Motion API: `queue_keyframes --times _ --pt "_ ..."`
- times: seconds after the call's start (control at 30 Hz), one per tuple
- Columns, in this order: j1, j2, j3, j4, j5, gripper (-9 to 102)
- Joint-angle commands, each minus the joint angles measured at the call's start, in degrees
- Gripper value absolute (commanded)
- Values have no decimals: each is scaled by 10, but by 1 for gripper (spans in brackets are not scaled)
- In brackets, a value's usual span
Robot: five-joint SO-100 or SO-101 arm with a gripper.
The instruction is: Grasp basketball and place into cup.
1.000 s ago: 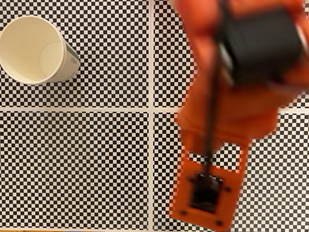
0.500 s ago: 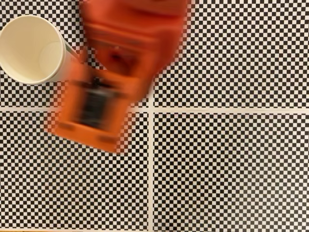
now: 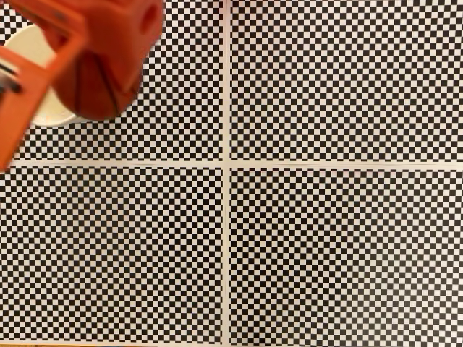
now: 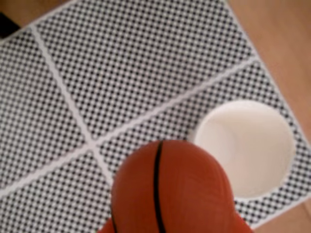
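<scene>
Overhead, the basketball [image 3: 98, 87] and arm [image 3: 43, 65] partly hide the cup [image 3: 32, 45].

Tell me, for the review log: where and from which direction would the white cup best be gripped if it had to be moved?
By the rolled rim of the cup, from straight above, one finger inside the open mouth and one outside. It stands upright and empty, and looks too wide to span. The basketball and the arm hang near it now.
</scene>
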Motion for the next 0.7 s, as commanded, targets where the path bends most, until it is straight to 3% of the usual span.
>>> queue_keyframes --times 0.0,0.4,0.67 --pt "28 13 -43 -4 -12 8" --pt "104 -19 -56 -31 -31 5" --pt "121 -22 25 -118 -27 11"
